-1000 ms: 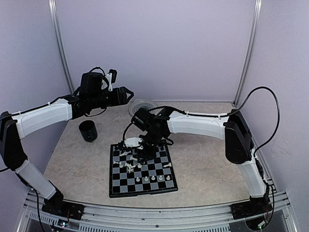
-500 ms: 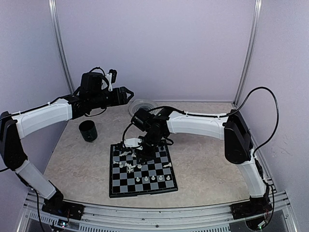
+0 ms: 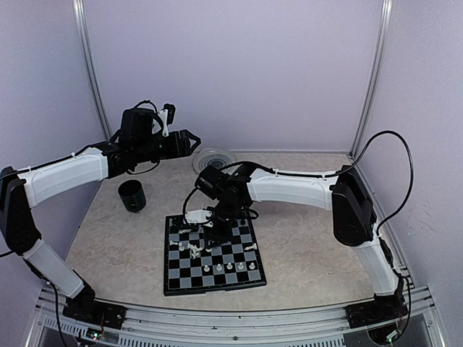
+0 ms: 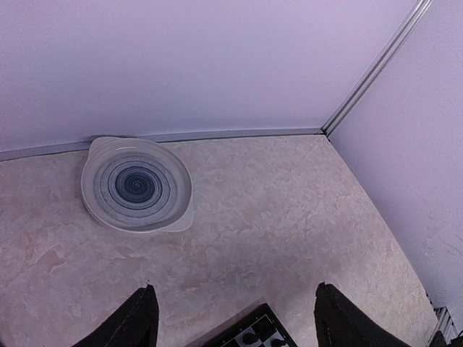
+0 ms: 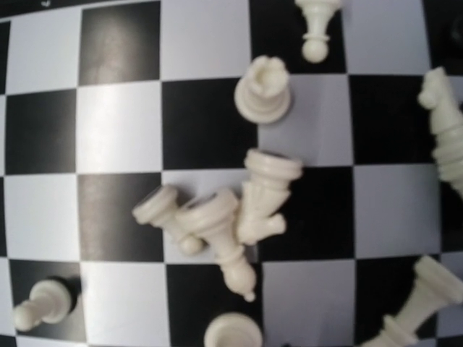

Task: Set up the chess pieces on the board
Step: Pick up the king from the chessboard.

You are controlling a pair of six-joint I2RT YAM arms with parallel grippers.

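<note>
The board (image 3: 210, 288) lies at the middle of the table, and its far corner (image 4: 257, 334) shows in the left wrist view. Cream chess pieces stand in a row near its front (image 3: 230, 267). My right gripper (image 3: 211, 230) hangs low over the far half of the board; its fingers do not show in the right wrist view. Right below it three cream pieces (image 5: 217, 213) lie toppled in a heap, with a rook (image 5: 263, 90) and pawns (image 5: 40, 303) upright around them. My left gripper (image 4: 233, 289) is held high at the back left, open and empty.
A black cup (image 3: 132, 195) stands left of the board. A round clear ridged plate (image 3: 215, 157) sits by the back wall, seen also in the left wrist view as the plate (image 4: 136, 184). Walls close in the table on three sides.
My right arm has shifted a little to the left and lower over the heap of pieces. The left arm has not moved.
</note>
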